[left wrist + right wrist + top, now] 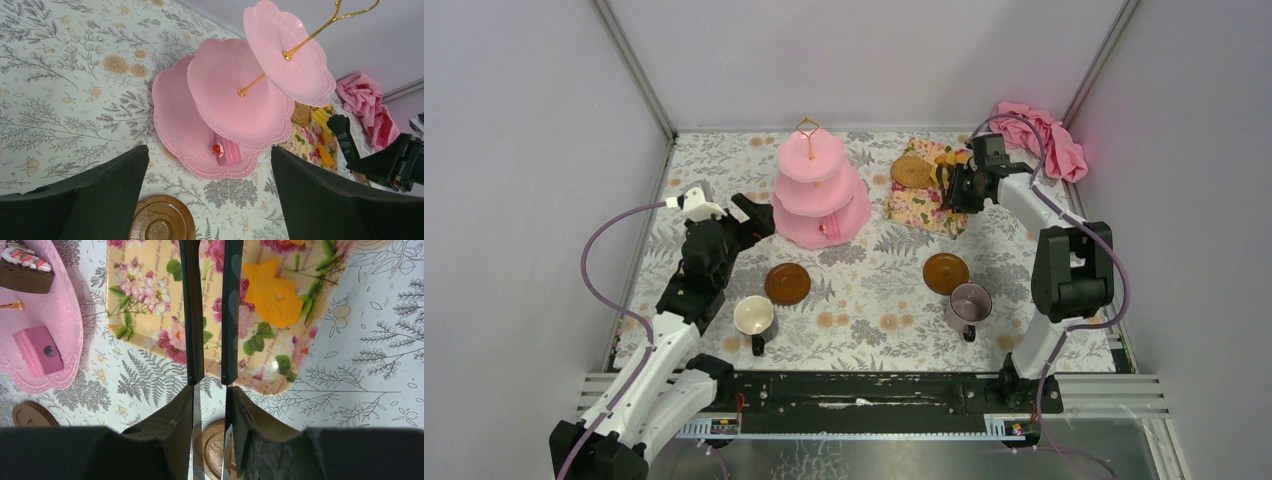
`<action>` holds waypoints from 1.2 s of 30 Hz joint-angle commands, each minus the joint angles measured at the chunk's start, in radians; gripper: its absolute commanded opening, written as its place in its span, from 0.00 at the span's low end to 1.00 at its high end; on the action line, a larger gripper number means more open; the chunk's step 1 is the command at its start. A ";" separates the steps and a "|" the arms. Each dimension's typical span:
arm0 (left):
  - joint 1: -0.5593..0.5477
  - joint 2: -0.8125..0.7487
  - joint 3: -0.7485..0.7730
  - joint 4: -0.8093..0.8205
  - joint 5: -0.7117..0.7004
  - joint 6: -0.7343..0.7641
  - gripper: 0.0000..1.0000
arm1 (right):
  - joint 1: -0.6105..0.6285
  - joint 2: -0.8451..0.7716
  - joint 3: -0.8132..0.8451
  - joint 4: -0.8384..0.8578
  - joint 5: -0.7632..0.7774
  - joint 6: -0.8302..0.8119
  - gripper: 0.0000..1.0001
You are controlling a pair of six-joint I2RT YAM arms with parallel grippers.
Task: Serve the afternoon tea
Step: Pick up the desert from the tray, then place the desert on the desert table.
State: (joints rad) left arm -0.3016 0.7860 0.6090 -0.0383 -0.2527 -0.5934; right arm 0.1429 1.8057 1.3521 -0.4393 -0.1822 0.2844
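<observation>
hovering left of cake stand (821, 195) with left claw (752, 217) spread wide; clamping black tongs (191, 315) in right claw (210, 407) (right of stand).

The tabletop (874, 290) in front of me has a pale cover printed with grey ferns and tan flowers. Toward the back, left of centre, stands the pink cake stand (821, 190). A floral tray (919, 210) lies near its right side, apart from it. Closer to me sit the left saucer (787, 284) and the right saucer (946, 273), well apart. The white mug (754, 318) stands just beside the left one. The purple mug (970, 303) is close against the right one; I cannot tell if they touch. A pink cloth (1039, 138) is bunched at the far right corner.
</observation>
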 commanded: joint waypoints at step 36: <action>-0.003 -0.029 -0.015 0.047 -0.045 0.003 1.00 | 0.631 -0.494 -0.304 -0.009 0.414 0.194 0.00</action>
State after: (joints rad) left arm -0.3016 0.7742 0.6090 -0.0380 -0.2775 -0.5938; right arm 0.6819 1.3724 1.0771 -0.4698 0.1242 0.4015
